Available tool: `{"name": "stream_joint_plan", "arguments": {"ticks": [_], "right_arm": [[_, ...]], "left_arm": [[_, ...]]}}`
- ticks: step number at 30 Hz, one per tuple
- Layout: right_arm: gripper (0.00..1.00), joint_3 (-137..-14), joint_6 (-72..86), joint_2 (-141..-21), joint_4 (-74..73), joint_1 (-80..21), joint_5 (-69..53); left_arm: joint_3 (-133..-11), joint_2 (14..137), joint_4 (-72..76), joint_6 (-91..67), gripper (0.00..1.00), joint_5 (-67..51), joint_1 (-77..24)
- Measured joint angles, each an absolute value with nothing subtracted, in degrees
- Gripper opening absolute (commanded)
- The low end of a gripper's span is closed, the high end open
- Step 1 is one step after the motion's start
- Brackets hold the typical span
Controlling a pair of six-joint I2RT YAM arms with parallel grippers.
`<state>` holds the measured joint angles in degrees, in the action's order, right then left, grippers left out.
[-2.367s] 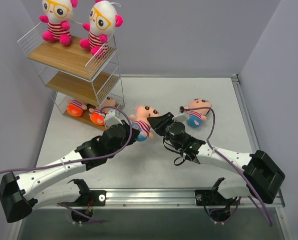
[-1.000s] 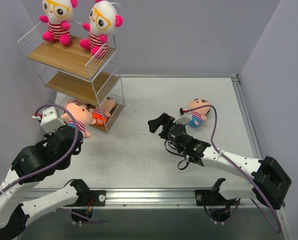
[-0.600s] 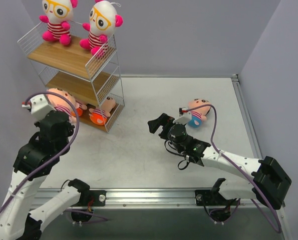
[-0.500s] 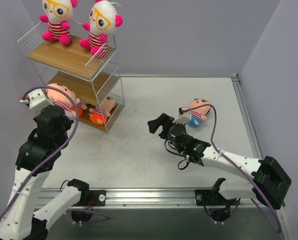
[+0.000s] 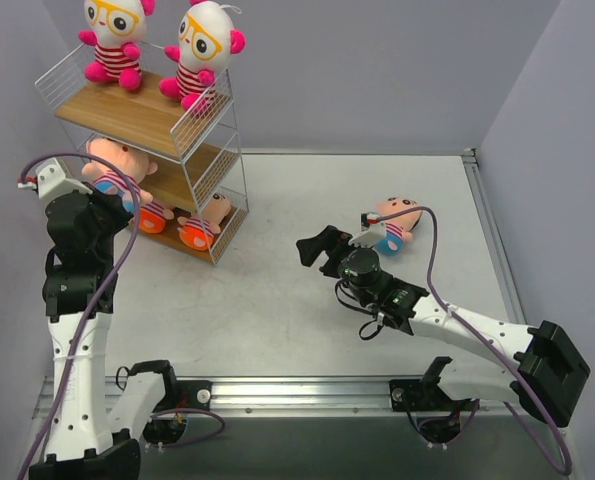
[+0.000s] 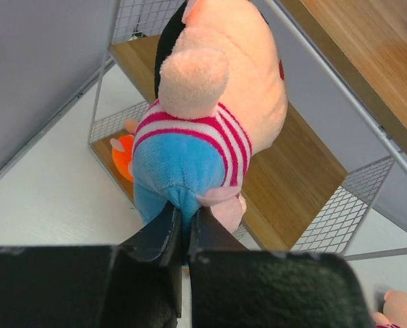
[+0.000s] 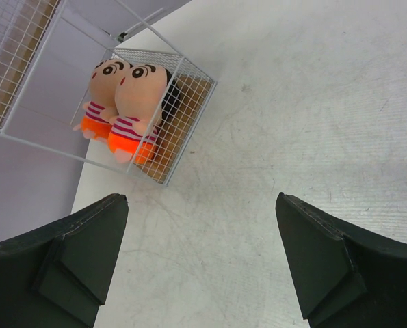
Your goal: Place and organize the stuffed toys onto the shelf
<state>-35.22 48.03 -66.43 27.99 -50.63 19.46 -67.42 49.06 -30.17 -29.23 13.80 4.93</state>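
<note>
Left arm (image 5: 77,340) upright, fingers (image 6: 161,236) pinching blue-bottomed doll (image 6: 217,116).

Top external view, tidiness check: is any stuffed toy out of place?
Yes: one peach-skinned plush doll in blue bottoms lies on the table, far from the white wire shelf, beyond the open right gripper.

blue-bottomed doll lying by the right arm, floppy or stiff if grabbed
Probably soft: its twin is pinched thin at the blue bottom by the left hand. Likely light, since that small pinch carries the twin. The doll is lying down, its head big and round, so a push may roll it.
</note>
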Motion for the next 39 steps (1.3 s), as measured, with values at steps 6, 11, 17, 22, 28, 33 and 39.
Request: {"name": "stream_joint_plan", "arguments": {"ticks": [6, 11, 17, 22, 28, 33, 39], "right_arm": [[0.93, -34.8, 44.5, -64.2, 28.1, -50.6, 18.4], [0.93, -34.0, 40.9, -61.7, 28.5, -50.6, 17.1], [0.93, -32.7, 36.2, -58.6, 29.4, -50.6, 15.7], [0.93, -31.8, 32.8, -56.7, 30.0, -50.6, 14.6], [0.93, -31.6, 29.5, -56.0, 30.6, -50.6, 13.0], [0.93, -31.6, 27.4, -55.4, 30.7, -50.6, 12.5], [0.93, -31.6, 25.7, -55.4, 30.7, -50.6, 12.5]], "left_arm": [[-66.3, 53.2, -25.7, -28.3, 0.02, 3.9, 12.3], [-65.9, 57.2, -23.7, -27.6, 0.02, -5.3, 19.5], [-64.9, 62.5, -18.2, -27.4, 0.02, -16.9, 26.4], [-66.1, 68.3, -14.9, -27.6, 0.02, -24.5, 28.7], [-71.6, 74.8, -14.0, -28.1, 0.02, -29.0, 28.9], [-76.4, 79.8, -14.9, -28.0, 0.05, -31.0, 28.9], [-79.3, 83.9, -15.1, -28.4, 0.08, -33.3, 28.9]]}}
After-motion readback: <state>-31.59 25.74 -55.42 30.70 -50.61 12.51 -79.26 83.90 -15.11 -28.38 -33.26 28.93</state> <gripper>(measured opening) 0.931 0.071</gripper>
